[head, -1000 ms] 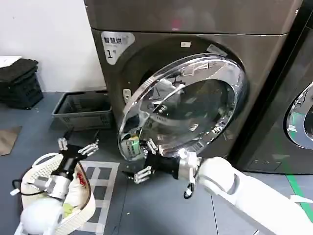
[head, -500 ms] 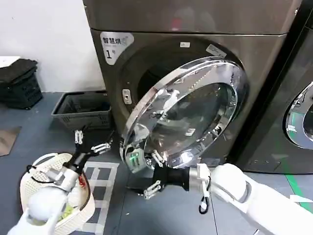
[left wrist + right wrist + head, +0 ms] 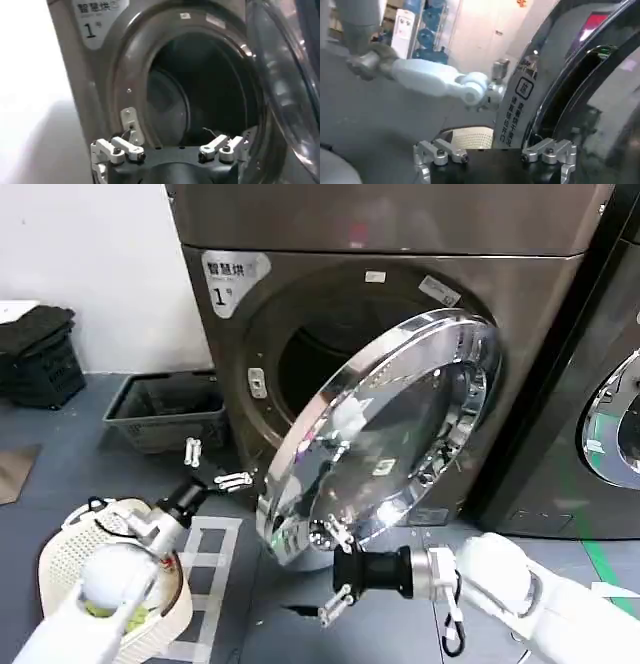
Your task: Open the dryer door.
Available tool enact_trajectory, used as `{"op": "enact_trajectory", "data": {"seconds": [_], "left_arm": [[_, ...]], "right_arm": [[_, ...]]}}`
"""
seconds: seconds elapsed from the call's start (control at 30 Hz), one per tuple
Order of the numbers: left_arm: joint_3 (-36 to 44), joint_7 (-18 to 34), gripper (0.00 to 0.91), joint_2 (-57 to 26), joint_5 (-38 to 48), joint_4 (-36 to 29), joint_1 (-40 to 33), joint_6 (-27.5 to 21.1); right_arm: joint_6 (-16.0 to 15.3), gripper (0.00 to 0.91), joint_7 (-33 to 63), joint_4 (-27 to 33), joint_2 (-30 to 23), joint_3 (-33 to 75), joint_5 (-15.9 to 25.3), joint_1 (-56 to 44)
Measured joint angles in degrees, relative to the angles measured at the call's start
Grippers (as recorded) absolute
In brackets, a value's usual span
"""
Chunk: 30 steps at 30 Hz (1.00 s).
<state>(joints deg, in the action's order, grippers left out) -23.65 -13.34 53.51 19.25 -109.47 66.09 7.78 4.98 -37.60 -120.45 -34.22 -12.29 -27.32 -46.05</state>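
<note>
The dryer door (image 3: 400, 424), a round chrome-rimmed porthole with dark glass, stands swung partly out from the grey dryer (image 3: 400, 224), hinged on the right. The dark drum opening (image 3: 310, 354) shows behind it. My right gripper (image 3: 335, 576) is open just under the door's lower rim, with nothing between its fingers. My left gripper (image 3: 213, 465) is open in the air, left of the door's free edge and low before the opening. The left wrist view has the left gripper (image 3: 170, 149) facing the drum (image 3: 200, 85), the door's edge (image 3: 280, 85) beside it. The right gripper (image 3: 494, 152) sits beside the door rim (image 3: 580, 70).
A white laundry basket (image 3: 70, 554) sits on the floor under my left arm. A grey crate (image 3: 165, 412) and a black crate (image 3: 40, 354) lie by the wall. A darker neighbouring machine (image 3: 600, 304) with its own chrome door (image 3: 615, 424) stands to the right.
The door has swung farther out from the dryer. My right gripper has dropped lower and to the right beneath the rim. My left gripper has risen toward the opening.
</note>
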Motion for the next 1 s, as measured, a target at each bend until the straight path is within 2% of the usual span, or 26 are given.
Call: {"op": "enact_trajectory", "data": {"seconds": [0.5,1.0], "left_arm": [[5.9,-1.4,0.907,-2.9,-0.2,0.2,-3.9,1.1],[13.0,-3.6,0.907,-3.2,-2.3,0.3,-8.2,3.0]], "right_arm": [[4.5,0.907,-1.6,-2.3,4.5,8.2,0.1,-10.0],[8.4,0.907,-14.0,0.3,6.1,15.5,-3.1,-14.7]]}}
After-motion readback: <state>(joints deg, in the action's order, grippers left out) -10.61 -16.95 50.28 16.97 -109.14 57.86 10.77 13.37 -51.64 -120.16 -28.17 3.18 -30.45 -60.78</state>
